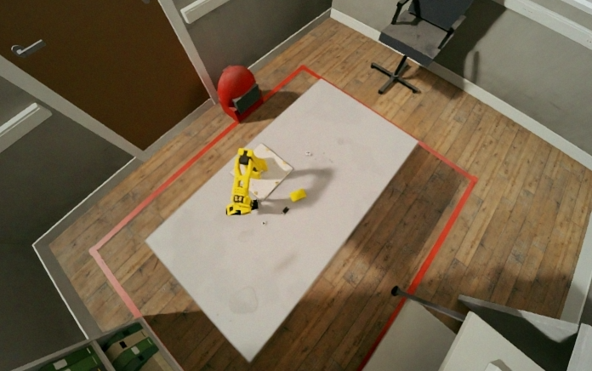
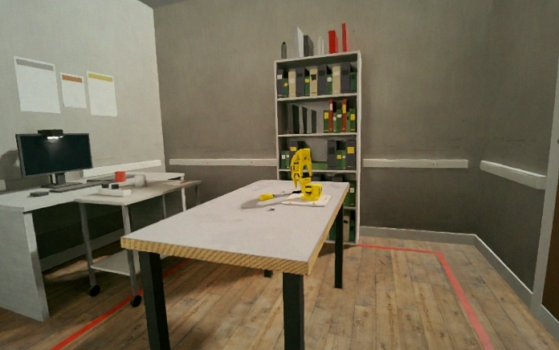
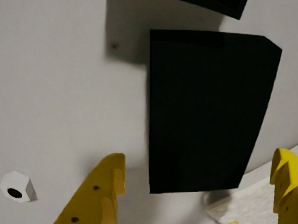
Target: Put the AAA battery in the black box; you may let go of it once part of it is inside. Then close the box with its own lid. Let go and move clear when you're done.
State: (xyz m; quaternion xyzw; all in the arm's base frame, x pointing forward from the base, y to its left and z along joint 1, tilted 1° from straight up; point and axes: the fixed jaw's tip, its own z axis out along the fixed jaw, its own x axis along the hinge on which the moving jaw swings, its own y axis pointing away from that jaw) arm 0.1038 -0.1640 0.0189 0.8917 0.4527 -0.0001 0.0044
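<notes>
My yellow gripper (image 3: 200, 169) (image 1: 249, 207) is partly open and grips nothing. Its two fingertips stand apart at the bottom of the wrist view. A large black box-like piece (image 3: 210, 110) (image 1: 254, 203) lies ahead of and partly between them in that view, beside the white base plate. It looks solid black, so I cannot tell whether it is the box or the lid. A second black piece (image 3: 220, 6) with a raised rim is cut off by the top edge of the wrist view. A small dark object (image 1: 285, 210) lies further off; I cannot tell whether it is the battery.
A white nut (image 3: 18, 186) (image 1: 264, 222) lies left of the fingers in the wrist view. The arm's white base plate (image 1: 283, 174) is close to the black piece. A yellow block (image 1: 298, 195) (image 2: 266, 197) and another small nut (image 1: 308, 153) (image 2: 271, 209) lie on the table (image 1: 209, 262).
</notes>
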